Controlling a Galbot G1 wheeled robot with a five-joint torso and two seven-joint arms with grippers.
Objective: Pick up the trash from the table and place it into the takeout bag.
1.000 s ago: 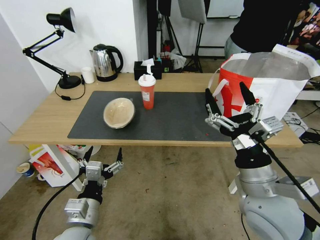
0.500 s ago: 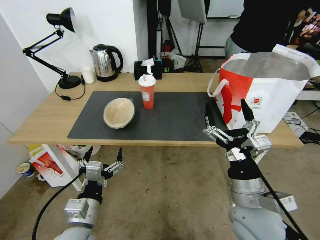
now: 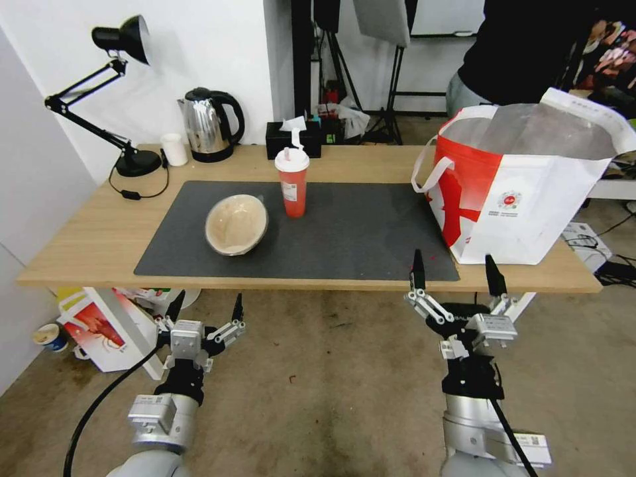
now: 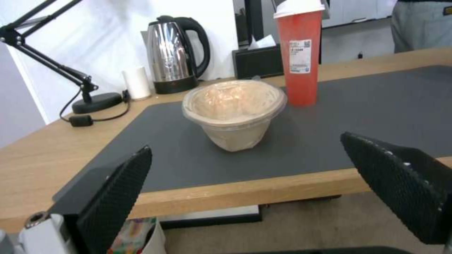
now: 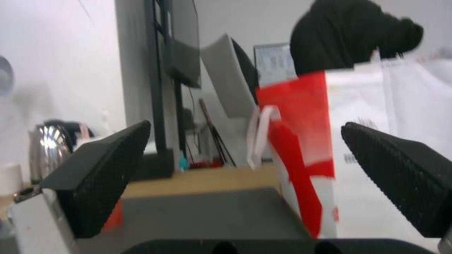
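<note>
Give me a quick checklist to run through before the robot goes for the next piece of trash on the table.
1. Left end effector open and empty, below the table edge: ok.
2. Right end effector open and empty, low in front of the table edge: ok.
3. Tan paper bowl within view, upright on the dark mat, nothing touching it: ok.
4. Red drink cup upright with lid on, standing apart from the bowl: ok.
5. Takeout bag upright, mouth open: ok.
6. Large white bowl already inside the bag: cannot tell.
</note>
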